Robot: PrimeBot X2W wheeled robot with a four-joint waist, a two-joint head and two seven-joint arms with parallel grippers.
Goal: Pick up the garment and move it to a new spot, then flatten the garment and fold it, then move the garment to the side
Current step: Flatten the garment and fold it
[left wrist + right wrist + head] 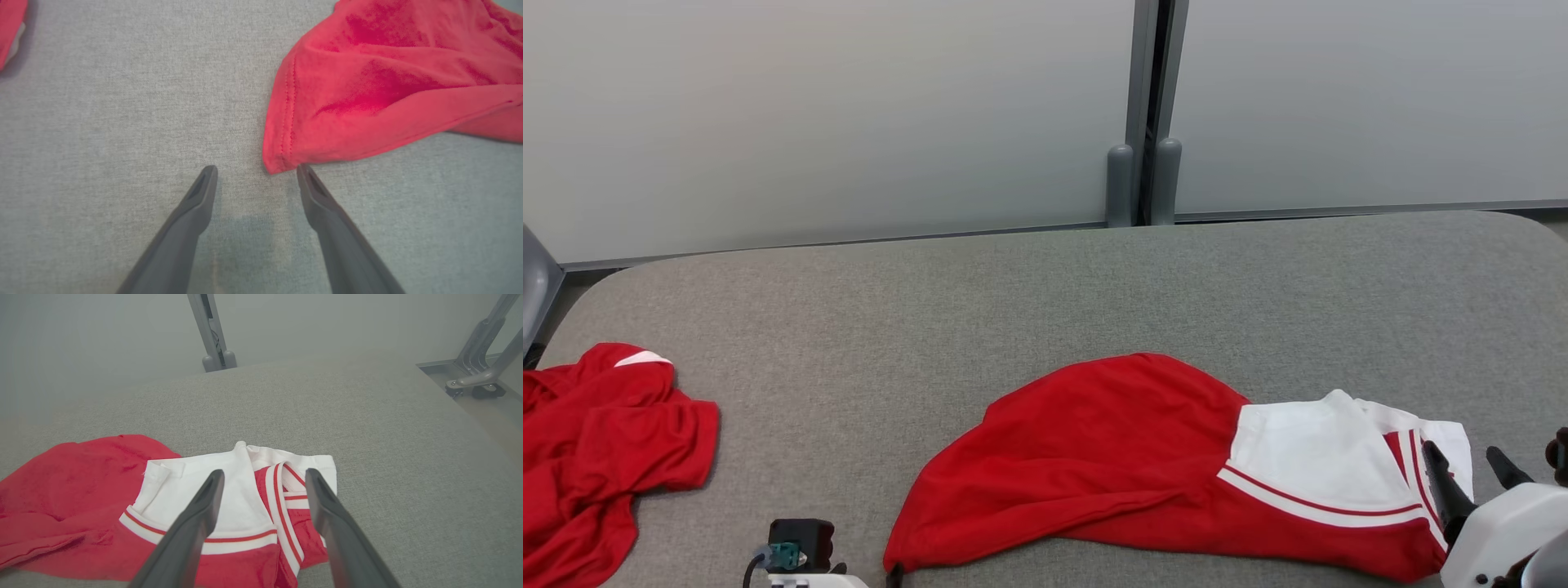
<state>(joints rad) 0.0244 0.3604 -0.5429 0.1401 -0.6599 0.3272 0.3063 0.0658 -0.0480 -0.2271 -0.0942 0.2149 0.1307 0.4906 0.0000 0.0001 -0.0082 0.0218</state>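
The garment [1094, 457] lies crumpled by the near edge of the table [1045, 286], middle to right, well apart from another red cloth [596, 441] at the near left. The left gripper [257, 169], spread wide, sits at its left hem corner. The right gripper [265, 473], spread and empty, hovers over its white striped end, probably placed to stretch it flat. Open room lies farther back.

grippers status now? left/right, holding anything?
Left gripper: open, holding nothing; fingertip beside the hem corner of the red fabric garment with white striped collar.
Right gripper: open, holding nothing, at that garment's collar end.
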